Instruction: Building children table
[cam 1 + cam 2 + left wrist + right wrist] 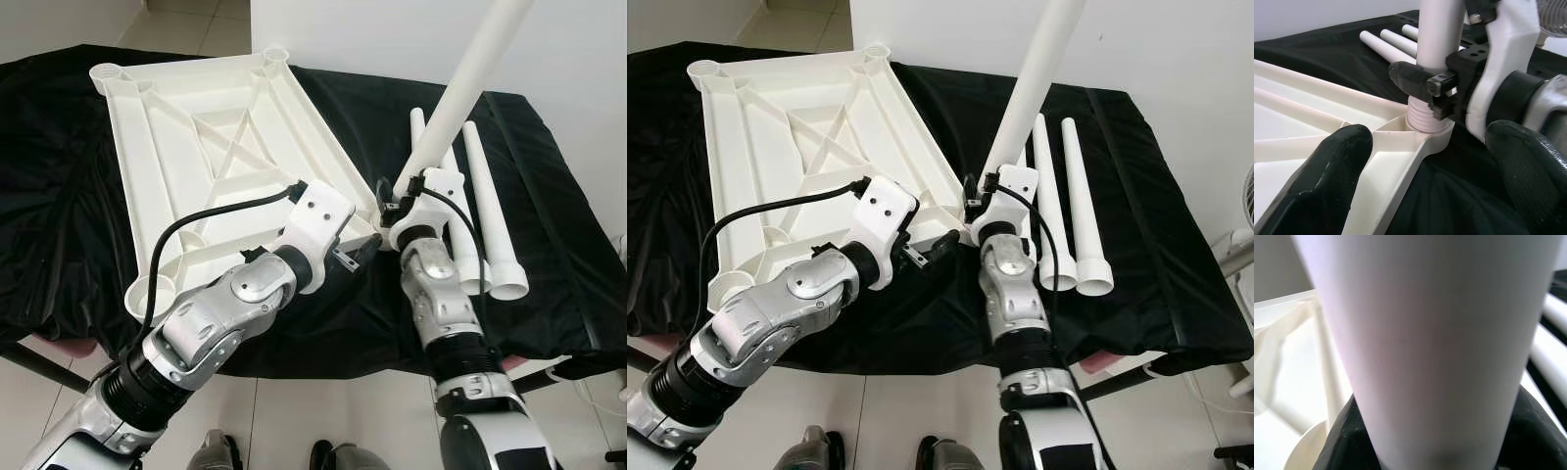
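Note:
The white plastic tabletop lies upside down on a black cloth. A long white leg stands tilted in its near right corner socket, threaded end partly inside. My right gripper is shut on the leg just above the socket; in the right wrist view the leg sits between its black fingers. My left gripper hovers open beside that corner, with one of its fingers over the tabletop's rim and nothing held.
Three spare white legs lie side by side on the cloth to the right of the held leg. The black cloth drapes over the table's front edge. A wall stands behind. A fan stands at the far right.

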Controlling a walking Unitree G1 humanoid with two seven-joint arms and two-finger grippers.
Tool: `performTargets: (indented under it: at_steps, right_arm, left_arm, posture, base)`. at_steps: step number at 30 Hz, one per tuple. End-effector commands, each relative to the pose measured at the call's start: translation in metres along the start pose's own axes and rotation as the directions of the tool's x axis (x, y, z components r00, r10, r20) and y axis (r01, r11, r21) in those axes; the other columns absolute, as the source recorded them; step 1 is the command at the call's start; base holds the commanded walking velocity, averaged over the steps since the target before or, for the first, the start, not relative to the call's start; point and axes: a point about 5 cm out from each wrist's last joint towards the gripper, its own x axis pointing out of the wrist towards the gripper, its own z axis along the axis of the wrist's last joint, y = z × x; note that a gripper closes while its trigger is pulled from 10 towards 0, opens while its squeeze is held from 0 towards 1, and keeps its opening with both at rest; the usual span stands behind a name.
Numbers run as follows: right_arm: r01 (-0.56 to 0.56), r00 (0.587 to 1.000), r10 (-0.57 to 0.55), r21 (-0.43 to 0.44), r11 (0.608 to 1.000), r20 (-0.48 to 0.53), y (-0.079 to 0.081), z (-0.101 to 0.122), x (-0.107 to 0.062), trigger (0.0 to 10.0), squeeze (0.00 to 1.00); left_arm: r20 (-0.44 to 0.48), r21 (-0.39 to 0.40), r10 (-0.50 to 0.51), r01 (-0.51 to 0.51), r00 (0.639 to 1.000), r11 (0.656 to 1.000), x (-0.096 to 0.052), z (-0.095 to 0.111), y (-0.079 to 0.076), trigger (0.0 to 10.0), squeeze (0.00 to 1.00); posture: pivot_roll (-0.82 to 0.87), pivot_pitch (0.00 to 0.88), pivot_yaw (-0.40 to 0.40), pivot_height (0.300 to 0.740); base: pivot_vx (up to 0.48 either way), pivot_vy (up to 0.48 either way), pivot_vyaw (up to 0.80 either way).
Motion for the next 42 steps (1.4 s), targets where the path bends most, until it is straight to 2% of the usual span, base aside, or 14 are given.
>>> performTargets:
  at_steps: [1,3,6,7,9,12,13,26,27,28,29,38,41,42]
  right_arm:
    - [0.055,0.994,-0.054,0.008,0.998,-0.094,-0.007,-0.019,-0.003,10.0,0.00]
    - [0.137,0.985,-0.135,0.011,0.990,-0.103,-0.001,-0.021,-0.004,10.0,0.00]
    - [0.168,0.981,-0.166,0.014,0.986,-0.102,0.004,-0.021,-0.005,10.0,0.00]
    - [0.168,0.981,-0.166,0.014,0.986,-0.102,0.004,-0.021,-0.005,10.0,0.00]
    - [0.126,0.989,-0.123,0.027,0.992,-0.082,0.022,-0.018,-0.007,10.0,0.00]
    - [0.101,0.992,-0.098,0.035,0.994,-0.074,0.028,-0.017,-0.008,10.0,0.00]
    - [0.076,0.995,-0.073,0.045,0.996,-0.062,0.031,-0.016,-0.009,10.0,1.00]
    - [-0.023,0.999,0.020,0.077,0.997,0.040,0.015,-0.003,-0.003,10.0,1.00]
    - [-0.033,0.998,0.030,0.069,0.997,0.051,0.012,-0.001,-0.002,10.0,0.12]
    - [-0.039,0.998,0.035,0.062,0.997,0.059,0.011,0.000,-0.002,10.0,0.12]
    - [-0.063,0.996,0.058,0.061,0.996,0.073,0.007,0.003,-0.001,10.0,0.00]
    - [-0.265,0.959,0.258,0.046,0.963,0.118,-0.014,0.014,-0.003,10.0,0.00]
    - [-0.290,0.952,0.284,0.037,0.956,0.118,-0.017,0.015,-0.003,10.0,0.00]
    - [-0.376,0.922,0.373,0.008,0.927,0.105,-0.022,0.017,-0.004,10.0,0.00]
  left_arm:
    - [-0.006,-0.004,-0.223,0.223,0.975,0.975,-0.003,0.000,-0.014,10.0,0.00]
    - [-0.007,-0.005,-0.220,0.220,0.975,0.975,-0.003,-0.001,-0.014,10.0,0.00]
    - [-0.007,-0.006,-0.220,0.220,0.976,0.976,-0.003,-0.001,-0.014,10.0,0.00]
    - [-0.007,-0.006,-0.220,0.220,0.976,0.976,-0.003,-0.001,-0.014,10.0,0.00]
    - [-0.006,-0.007,-0.220,0.220,0.976,0.976,-0.002,-0.001,-0.014,10.0,0.00]
    - [-0.006,-0.007,-0.220,0.219,0.976,0.976,-0.002,-0.001,-0.014,10.0,0.00]
    - [-0.005,-0.007,-0.218,0.218,0.976,0.976,-0.002,-0.001,-0.014,10.0,0.00]
    - [0.003,-0.010,-0.217,0.217,0.976,0.976,-0.001,0.001,-0.015,10.0,0.00]
    - [0.002,-0.010,-0.218,0.218,0.976,0.976,-0.001,0.001,-0.015,10.0,0.00]
    - [0.002,-0.011,-0.218,0.218,0.976,0.976,-0.001,0.001,-0.015,10.0,0.00]
    - [0.000,-0.010,-0.221,0.221,0.975,0.975,-0.001,0.000,-0.015,10.0,0.00]
    - [-0.019,-0.011,-0.266,0.266,0.964,0.964,-0.007,-0.006,-0.018,10.0,0.00]
    - [-0.022,-0.013,-0.271,0.271,0.962,0.962,-0.009,-0.006,-0.018,10.0,0.00]
    - [-0.036,-0.020,-0.281,0.280,0.959,0.960,-0.013,-0.011,-0.018,10.0,0.00]
  posture:
    - [0.13,0.171,-0.075,0.740]
    - [0.13,0.171,-0.075,0.740]
    - [0.13,0.171,-0.075,0.740]
    - [0.13,0.171,-0.075,0.740]
    - [0.13,0.173,-0.075,0.740]
    - [0.13,0.173,-0.075,0.740]
    - [0.13,0.173,-0.080,0.740]
    - [0.13,0.175,-0.081,0.740]
    - [0.13,0.175,-0.081,0.740]
    - [0.13,0.175,-0.081,0.740]
    - [0.13,0.175,-0.081,0.740]
    - [0.12,0.172,-0.087,0.740]
    - [0.12,0.172,-0.087,0.740]
    - [0.11,0.165,-0.094,0.740]
  base:
    - [0.000,0.000,0.00]
    - [0.000,0.000,0.00]
    - [0.000,0.000,0.00]
    - [0.000,0.000,0.00]
    - [0.000,0.000,0.00]
    - [0.000,0.000,0.00]
    - [0.000,0.000,0.00]
    - [0.000,0.000,0.00]
    - [0.000,0.000,0.00]
    - [0.000,0.000,0.00]
    - [0.000,0.000,0.00]
    - [0.000,0.000,0.00]
    - [0.000,0.000,0.00]
    - [0.000,0.000,0.00]
